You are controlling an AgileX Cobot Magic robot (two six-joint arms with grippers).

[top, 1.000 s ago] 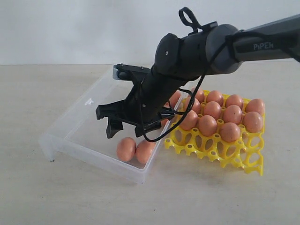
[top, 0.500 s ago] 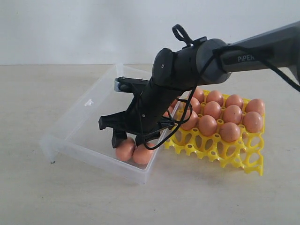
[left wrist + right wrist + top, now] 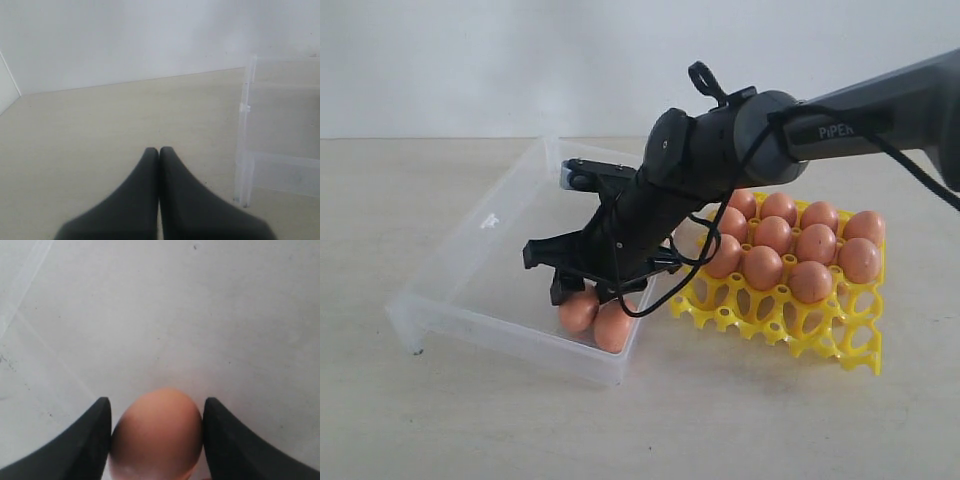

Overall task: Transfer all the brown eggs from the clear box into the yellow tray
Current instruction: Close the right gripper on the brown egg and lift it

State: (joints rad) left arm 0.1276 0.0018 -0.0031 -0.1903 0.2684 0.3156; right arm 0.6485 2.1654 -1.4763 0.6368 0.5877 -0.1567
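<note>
Two brown eggs lie in the near right corner of the clear box (image 3: 470, 285). My right gripper (image 3: 582, 300) has come down on the left egg (image 3: 577, 311); the other egg (image 3: 612, 328) rests against it. In the right wrist view the egg (image 3: 157, 432) sits between the black fingers (image 3: 85, 440), which touch it on both sides, so my right gripper (image 3: 156, 400) is shut on it. Several brown eggs (image 3: 761, 266) fill the far rows of the yellow tray (image 3: 800, 328), and its near cells stand empty. My left gripper (image 3: 159, 149) is shut on nothing, over bare table beside the clear box's wall (image 3: 245, 125).
The yellow tray stands just off the box's right side. A black cable (image 3: 715, 240) loops from the right arm over the tray's left edge. A pale wall runs behind the table.
The right gripper dropped into the box's near corner and its jaws closed in around one egg. The clear box slid a little to the left.
</note>
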